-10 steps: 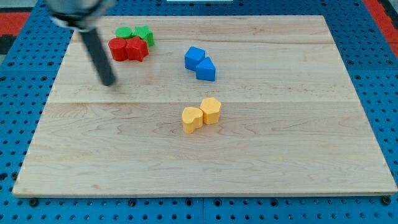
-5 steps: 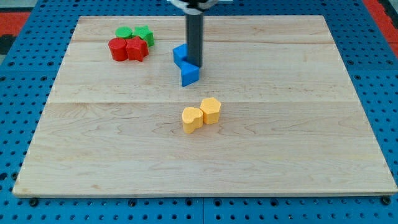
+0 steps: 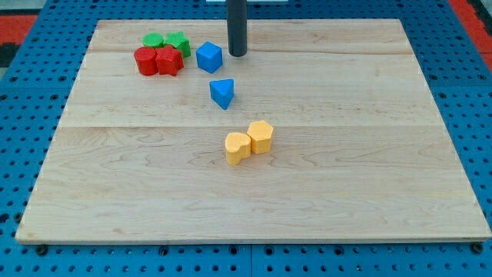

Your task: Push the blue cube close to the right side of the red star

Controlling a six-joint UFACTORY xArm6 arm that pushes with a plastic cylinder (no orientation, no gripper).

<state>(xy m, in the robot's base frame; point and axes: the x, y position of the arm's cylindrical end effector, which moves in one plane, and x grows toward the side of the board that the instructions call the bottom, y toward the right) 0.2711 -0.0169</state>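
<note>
blue cube (image 3: 209, 57) | upright, near view's top | just right of red star (image 3: 169, 60), apart

A single camera covers the scene. It looks down at a steep angle from beyond the view's bottom edge, facing toward the view's top. The wooden board (image 3: 369, 154) appears as a trapezoid, narrower at the view's top, which marks that edge as the far one. The whole board fits in frame, with a margin of blue pegboard (image 3: 23, 138) on all sides. The rod enters from the view's top; my tip (image 3: 237, 54) is visible. No second view exists, so no overlap applies.
</note>
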